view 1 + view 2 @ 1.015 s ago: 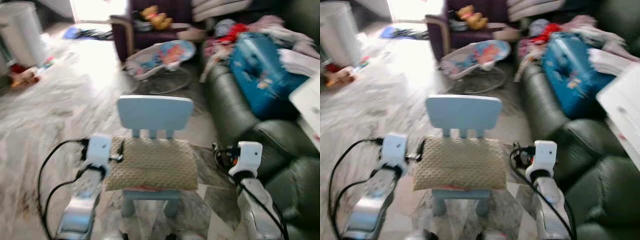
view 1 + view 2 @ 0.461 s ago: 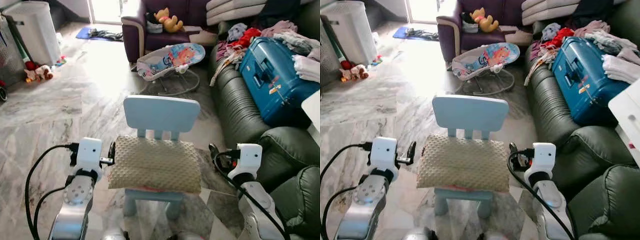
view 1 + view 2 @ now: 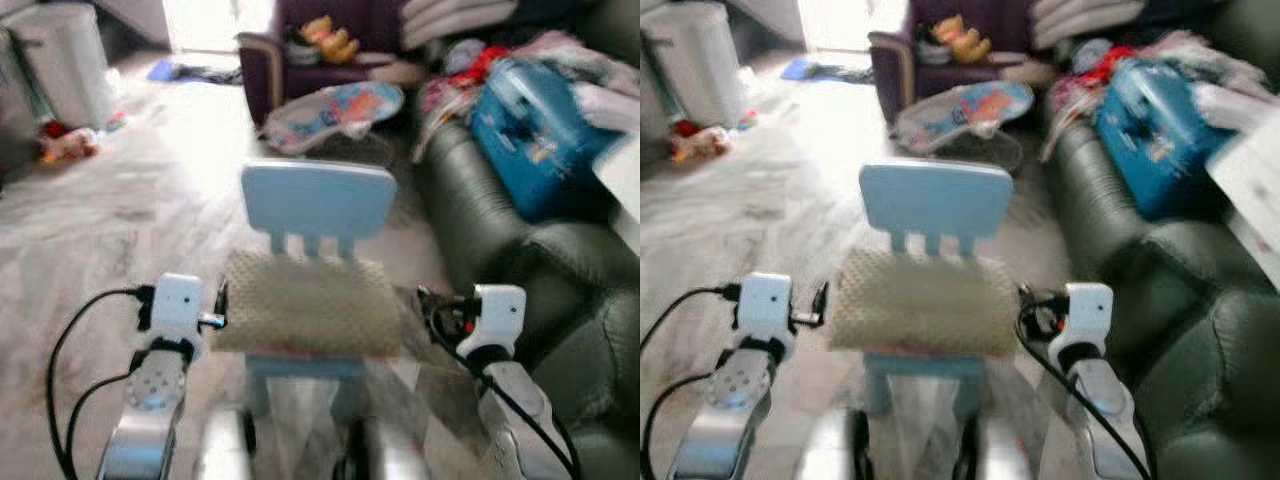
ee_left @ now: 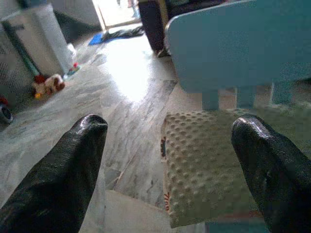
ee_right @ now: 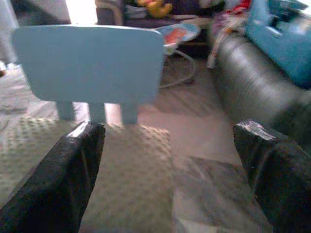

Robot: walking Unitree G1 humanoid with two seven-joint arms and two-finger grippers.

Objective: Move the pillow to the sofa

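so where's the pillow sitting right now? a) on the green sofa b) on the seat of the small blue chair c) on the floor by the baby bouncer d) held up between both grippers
b: the pillow lies on the seat of the small blue chair, with the left gripper and right gripper open on either side of it, not gripping it.

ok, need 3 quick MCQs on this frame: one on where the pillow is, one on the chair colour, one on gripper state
1. Where does the pillow lie?
A. on the chair seat
B. on the sofa
C. on the floor

2. What colour is the chair?
A. red
B. light blue
C. black

3. How are the left gripper and right gripper set?
A. both shut on the pillow
B. one shut
C. both open

Answers: 1 A, it rests below the chair's backrest, off the sofa. 2 B, the backrest is pale blue. 3 C, the wrist views show fingers spread wide apart.
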